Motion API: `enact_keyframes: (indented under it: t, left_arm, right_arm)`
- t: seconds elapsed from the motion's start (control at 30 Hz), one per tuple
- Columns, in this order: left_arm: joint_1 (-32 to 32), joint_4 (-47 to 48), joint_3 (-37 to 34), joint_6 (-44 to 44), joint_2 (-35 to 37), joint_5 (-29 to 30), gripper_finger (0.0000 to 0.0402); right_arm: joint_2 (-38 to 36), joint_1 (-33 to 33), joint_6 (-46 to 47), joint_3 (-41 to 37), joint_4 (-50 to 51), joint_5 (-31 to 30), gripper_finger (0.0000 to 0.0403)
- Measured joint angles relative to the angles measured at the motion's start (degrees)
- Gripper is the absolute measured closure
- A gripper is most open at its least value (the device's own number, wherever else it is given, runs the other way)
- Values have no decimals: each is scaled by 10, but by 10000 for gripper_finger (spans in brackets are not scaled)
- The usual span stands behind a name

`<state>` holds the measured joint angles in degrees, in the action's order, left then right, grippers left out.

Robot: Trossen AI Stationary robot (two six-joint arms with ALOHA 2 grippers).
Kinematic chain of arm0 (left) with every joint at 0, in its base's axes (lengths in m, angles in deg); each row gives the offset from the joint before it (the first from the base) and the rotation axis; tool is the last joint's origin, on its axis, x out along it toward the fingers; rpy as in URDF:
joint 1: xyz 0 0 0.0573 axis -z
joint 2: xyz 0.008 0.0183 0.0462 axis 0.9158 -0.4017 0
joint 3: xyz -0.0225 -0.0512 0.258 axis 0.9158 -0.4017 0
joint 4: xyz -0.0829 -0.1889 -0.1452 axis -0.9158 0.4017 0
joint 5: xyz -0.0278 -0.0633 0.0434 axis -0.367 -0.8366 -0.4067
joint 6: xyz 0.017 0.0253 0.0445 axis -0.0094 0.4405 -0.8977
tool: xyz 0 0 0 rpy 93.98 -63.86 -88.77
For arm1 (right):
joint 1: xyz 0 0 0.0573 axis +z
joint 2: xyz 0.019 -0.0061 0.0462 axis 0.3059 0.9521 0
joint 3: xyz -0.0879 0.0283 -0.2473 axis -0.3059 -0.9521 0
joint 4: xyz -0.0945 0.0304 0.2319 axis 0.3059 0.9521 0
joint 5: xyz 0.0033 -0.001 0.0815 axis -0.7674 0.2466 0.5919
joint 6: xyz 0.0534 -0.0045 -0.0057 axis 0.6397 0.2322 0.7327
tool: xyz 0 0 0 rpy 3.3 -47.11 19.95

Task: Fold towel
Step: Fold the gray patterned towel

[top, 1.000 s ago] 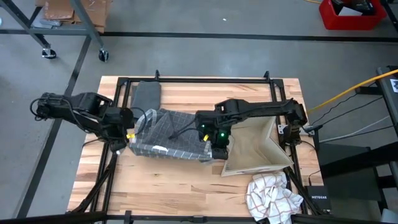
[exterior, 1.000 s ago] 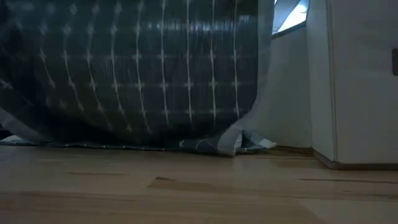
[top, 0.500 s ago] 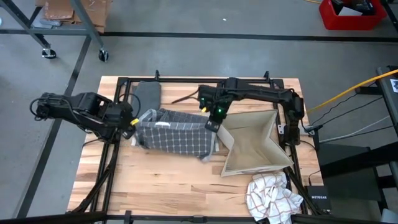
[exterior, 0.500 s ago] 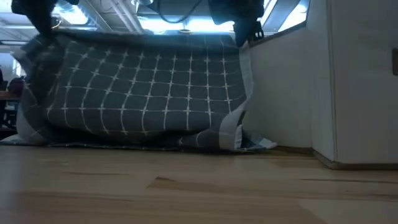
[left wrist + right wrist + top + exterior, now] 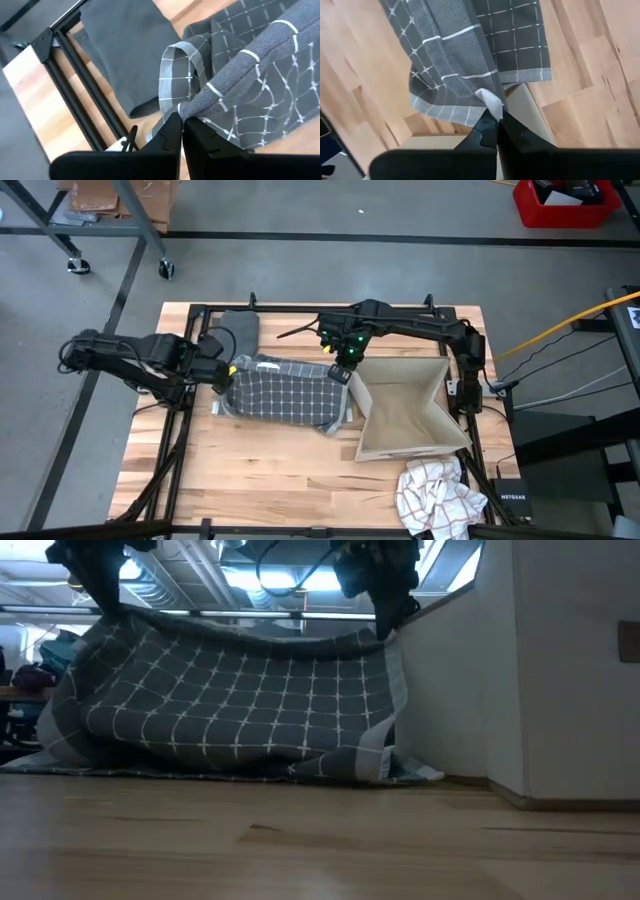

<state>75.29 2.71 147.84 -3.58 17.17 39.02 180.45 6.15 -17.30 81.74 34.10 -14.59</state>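
left end effector clamped on towel far-left corner | right end effector clamped on far-right corner, beside box | near surface bare

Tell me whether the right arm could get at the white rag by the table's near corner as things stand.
Probably not at once. The right gripper is shut on a corner of the grey checked towel, and the tan fabric bin sits between it and the white rag. Nothing covers the rag, though.
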Motion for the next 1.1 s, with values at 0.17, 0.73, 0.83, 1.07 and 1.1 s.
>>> enact_keyframes:
  t: [0.17, 0.73, 0.83, 1.07, 1.1]
  left_arm:
    - [-15, 0, 0, -32, -37, 0, 401]
    - [-82, -1, 0, -72, -121, 54, 343]
    - [-96, -1, 0, -72, -124, 77, 326]
    - [-129, -1, 0, -67, -122, 80, 305]
    - [-131, -1, 0, -71, -122, 70, 307]
  right_arm:
    - [18, 0, 0, 0, 3, -10, 402]
    - [31, 0, -40, 0, -3, -161, 378]
    - [31, 0, -41, 0, -4, -194, 378]
    - [31, 0, -56, 0, -2, -210, 377]
    - [31, 0, -55, 0, -2, -199, 377]
